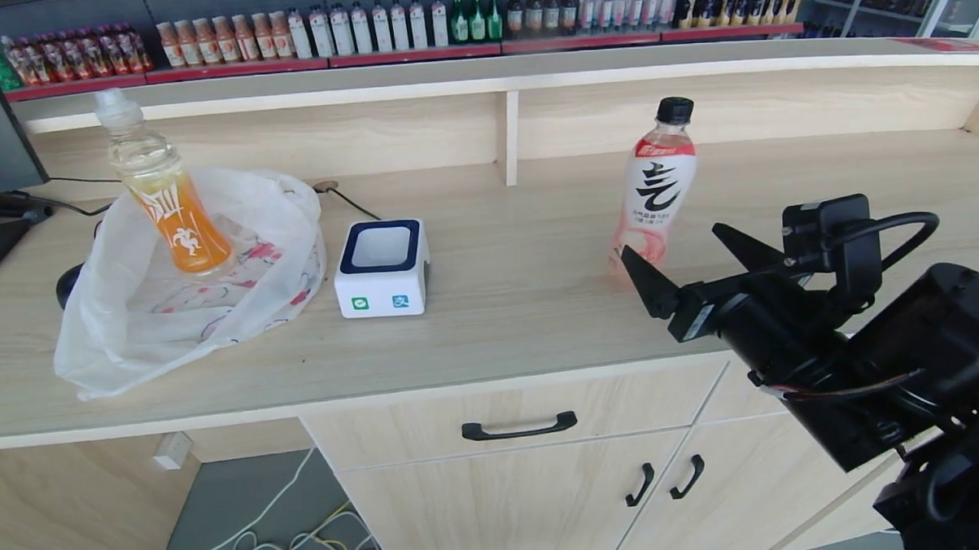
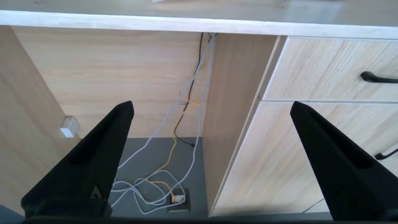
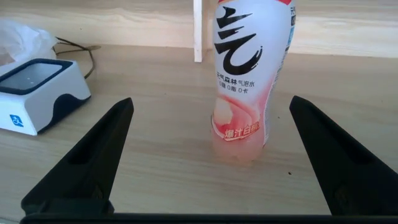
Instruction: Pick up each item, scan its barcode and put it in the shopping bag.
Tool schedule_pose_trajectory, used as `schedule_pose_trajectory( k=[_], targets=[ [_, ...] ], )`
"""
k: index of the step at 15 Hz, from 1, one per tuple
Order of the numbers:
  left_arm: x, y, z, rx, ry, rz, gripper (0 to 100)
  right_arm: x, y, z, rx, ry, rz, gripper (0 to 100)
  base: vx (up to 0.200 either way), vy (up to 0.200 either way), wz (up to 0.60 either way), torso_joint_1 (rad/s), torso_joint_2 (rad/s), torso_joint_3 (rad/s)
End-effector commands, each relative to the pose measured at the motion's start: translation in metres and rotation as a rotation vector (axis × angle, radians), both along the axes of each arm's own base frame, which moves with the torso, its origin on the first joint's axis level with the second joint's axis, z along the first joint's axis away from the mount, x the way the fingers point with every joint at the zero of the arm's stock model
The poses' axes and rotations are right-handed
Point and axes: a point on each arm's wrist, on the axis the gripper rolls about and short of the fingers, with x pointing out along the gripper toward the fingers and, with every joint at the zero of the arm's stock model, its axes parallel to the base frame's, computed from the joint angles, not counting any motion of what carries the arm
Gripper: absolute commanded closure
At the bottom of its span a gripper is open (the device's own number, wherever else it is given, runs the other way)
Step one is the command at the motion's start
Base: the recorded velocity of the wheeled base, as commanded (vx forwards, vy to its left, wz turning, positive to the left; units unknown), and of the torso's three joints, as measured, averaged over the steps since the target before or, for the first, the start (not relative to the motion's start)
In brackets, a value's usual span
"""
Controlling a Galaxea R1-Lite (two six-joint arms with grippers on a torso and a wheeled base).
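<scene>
**Head view:** a high vantage, facing forward and down across the counter [image 1: 524, 323]. It stands far enough back to take in the stocked shelf [image 1: 416, 49] behind and the drawer handle [image 1: 519, 427] below.

**Right wrist view:** low over the counter top, facing along it between the spread fingers of the right gripper [image 3: 209, 102] and close to the pink bottle [image 3: 245, 93]. It shares this bottle, the scanner [image 3: 37, 93] and the upright divider [image 3: 198, 31] with the head view.

**Left wrist view:** above and in front of the counter edge, facing the cabinet front between the spread fingers of the left gripper [image 2: 211, 104]. It shares the drawer handle and the floor cables [image 2: 155, 180] with the head view.
</scene>
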Motion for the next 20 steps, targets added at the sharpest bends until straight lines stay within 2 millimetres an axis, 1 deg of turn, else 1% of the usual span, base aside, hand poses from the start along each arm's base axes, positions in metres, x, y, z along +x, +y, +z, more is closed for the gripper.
schedule_pose_trajectory(
  k=[1, 2, 4, 5, 7, 8, 9, 11, 15, 18, 20],
  targets=[
    [0.000, 0.000, 0.000, 0.000, 0.000, 0.000, 0, 0.014, 0.004, -0.009, -0.011, 0.021, -0.013, 0, 0.000, 0.000, 0.00, 0.000, 0.00, 0.000],
    [0.000, 0.000, 0.000, 0.000, 0.000, 0.000, 0, 0.021, 0.000, -0.012, -0.014, 0.024, -0.032, 0, 0.000, 0.000, 0.00, 0.000, 0.00, 0.000],
    [0.000, 0.000, 0.000, 0.000, 0.000, 0.000, 0, 0.026, 0.003, -0.017, -0.033, 0.031, 0.006, 0, 0.000, 0.000, 0.00, 0.000, 0.00, 0.000],
    [0.000, 0.000, 0.000, 0.000, 0.000, 0.000, 0, 0.029, 0.001, -0.019, -0.039, 0.035, 0.007, 0, 0.000, 0.000, 0.00, 0.000, 0.00, 0.000],
    [0.000, 0.000, 0.000, 0.000, 0.000, 0.000, 0, 0.043, -0.010, -0.021, -0.038, 0.032, -0.034, 0, 0.000, 0.000, 0.00, 0.000, 0.00, 0.000],
    [0.000, 0.000, 0.000, 0.000, 0.000, 0.000, 0, 0.048, -0.010, -0.021, -0.034, 0.026, -0.034, 0, 0.000, 0.000, 0.00, 0.000, 0.00, 0.000],
    [0.000, 0.000, 0.000, 0.000, 0.000, 0.000, 0, 0.059, -0.006, -0.016, -0.014, -0.004, -0.003, 0, 0.000, 0.000, 0.00, 0.000, 0.00, 0.000],
    [0.000, 0.000, 0.000, 0.000, 0.000, 0.000, 0, 0.072, -0.010, -0.012, -0.001, -0.034, -0.028, 0, 0.000, 0.000, 0.00, 0.000, 0.00, 0.000],
    [0.000, 0.000, 0.000, 0.000, 0.000, 0.000, 0, 0.079, -0.009, -0.010, 0.006, -0.048, -0.030, 0, 0.000, 0.000, 0.00, 0.000, 0.00, 0.000],
    [0.000, 0.000, 0.000, 0.000, 0.000, 0.000, 0, 0.086, -0.006, -0.004, 0.012, -0.063, -0.028, 0, 0.000, 0.000, 0.00, 0.000, 0.00, 0.000],
    [0.000, 0.000, 0.000, 0.000, 0.000, 0.000, 0, 0.093, -0.002, 0.007, 0.017, -0.076, -0.027, 0, 0.000, 0.000, 0.00, 0.000, 0.00, 0.000]
  ],
)
